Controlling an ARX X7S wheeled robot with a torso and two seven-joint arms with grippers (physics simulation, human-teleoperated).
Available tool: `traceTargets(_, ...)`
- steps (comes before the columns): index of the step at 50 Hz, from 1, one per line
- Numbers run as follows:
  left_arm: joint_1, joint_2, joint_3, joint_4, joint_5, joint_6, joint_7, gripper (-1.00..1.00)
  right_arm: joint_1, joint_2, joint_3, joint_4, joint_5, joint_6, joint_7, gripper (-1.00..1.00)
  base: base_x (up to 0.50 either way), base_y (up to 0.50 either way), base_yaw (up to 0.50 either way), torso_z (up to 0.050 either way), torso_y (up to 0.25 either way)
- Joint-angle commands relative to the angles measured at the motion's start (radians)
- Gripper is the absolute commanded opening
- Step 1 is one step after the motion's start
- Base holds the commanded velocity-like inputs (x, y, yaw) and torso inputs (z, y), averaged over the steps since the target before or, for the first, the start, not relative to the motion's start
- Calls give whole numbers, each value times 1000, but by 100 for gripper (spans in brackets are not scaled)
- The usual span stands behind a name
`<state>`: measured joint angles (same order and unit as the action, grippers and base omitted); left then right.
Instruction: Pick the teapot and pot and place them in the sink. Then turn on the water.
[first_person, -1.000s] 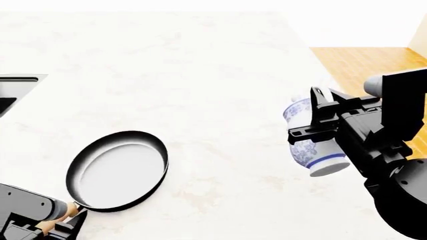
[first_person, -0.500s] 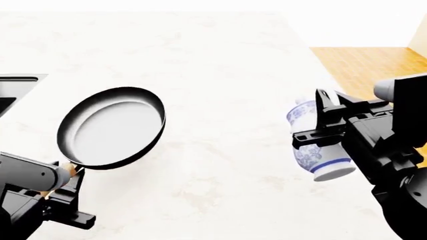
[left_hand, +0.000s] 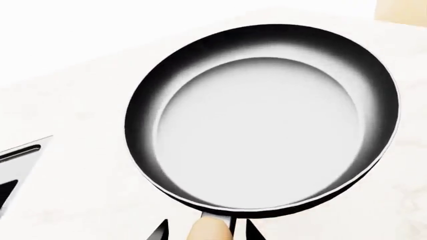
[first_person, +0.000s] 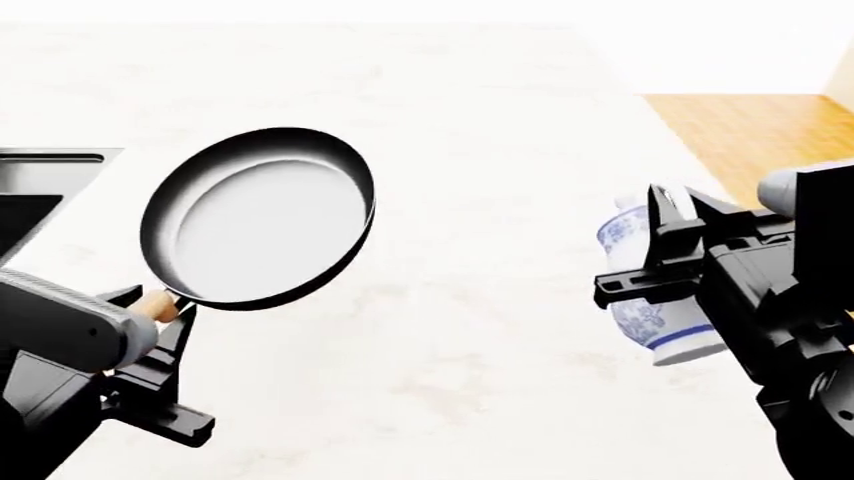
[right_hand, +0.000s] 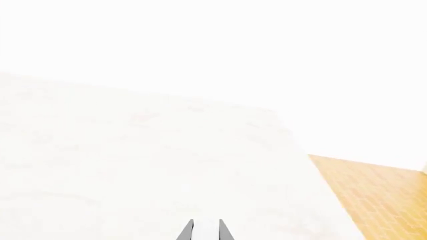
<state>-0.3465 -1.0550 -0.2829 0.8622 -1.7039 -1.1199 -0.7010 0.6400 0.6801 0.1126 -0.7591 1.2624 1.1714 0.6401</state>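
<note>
The pot (first_person: 259, 217) has risen higher, and the sink (first_person: 51, 157) shows more.

In the head view, the pot (first_person: 259, 217) sits at centre left above the counter (first_person: 481, 330). The sink (first_person: 40, 185) lies at the left edge, beside it. The teapot (first_person: 650, 300) is at right, with the floor (first_person: 754, 130) in the upper right.
</note>
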Motion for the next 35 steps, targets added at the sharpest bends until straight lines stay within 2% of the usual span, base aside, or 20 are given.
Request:
traceTargets(1, -67, -3, -53, 9, 84, -6, 164, -100, 6, 5, 5, -31, 1, -3, 9, -100, 0, 500, 0, 0, 10)
traceTargets(20, -50, 5, -58, 18, 84, 1, 199, -100, -15, 9, 1, -26, -20, -28, -4, -100, 0, 500, 0, 2, 3)
traceTargets(35, -4, -36, -116, 2, 60, -12, 221, -100, -1, 13, -2, -20, -5, -25, 18, -100, 0, 500, 0, 1, 3)
